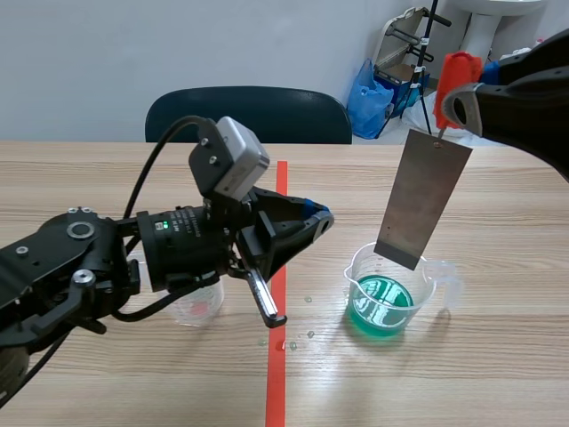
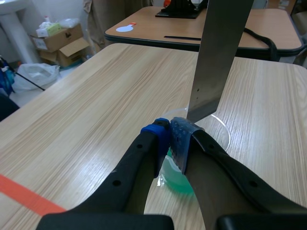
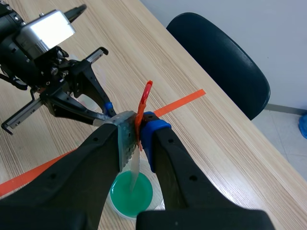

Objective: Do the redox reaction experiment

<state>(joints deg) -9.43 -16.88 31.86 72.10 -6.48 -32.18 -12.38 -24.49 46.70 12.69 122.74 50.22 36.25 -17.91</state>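
A grey metal plate [image 1: 424, 197] hangs upright from a red clip [image 1: 455, 80], and my right gripper [image 1: 458, 102] is shut on that clip, raised at the right. The plate's lower edge sits about level with the rim of a clear beaker [image 1: 388, 294] of green liquid [image 1: 382, 302]; I cannot tell whether it touches the liquid. From the right wrist, the plate [image 3: 135, 167] points down over the beaker [image 3: 130, 191]. My left gripper [image 1: 316, 218] is shut on nothing, hovering just left of the beaker. Ahead of its tips [image 2: 170, 132] stand the plate [image 2: 218, 57] and the beaker rim [image 2: 223, 132].
A small clear cup [image 1: 197, 307] with a pinkish trace stands under the left arm. Droplets [image 1: 298, 338] lie near the orange tape line. A dark chair [image 1: 249, 111] is behind the table's far edge, with a blue bag [image 1: 369, 98] beyond it.
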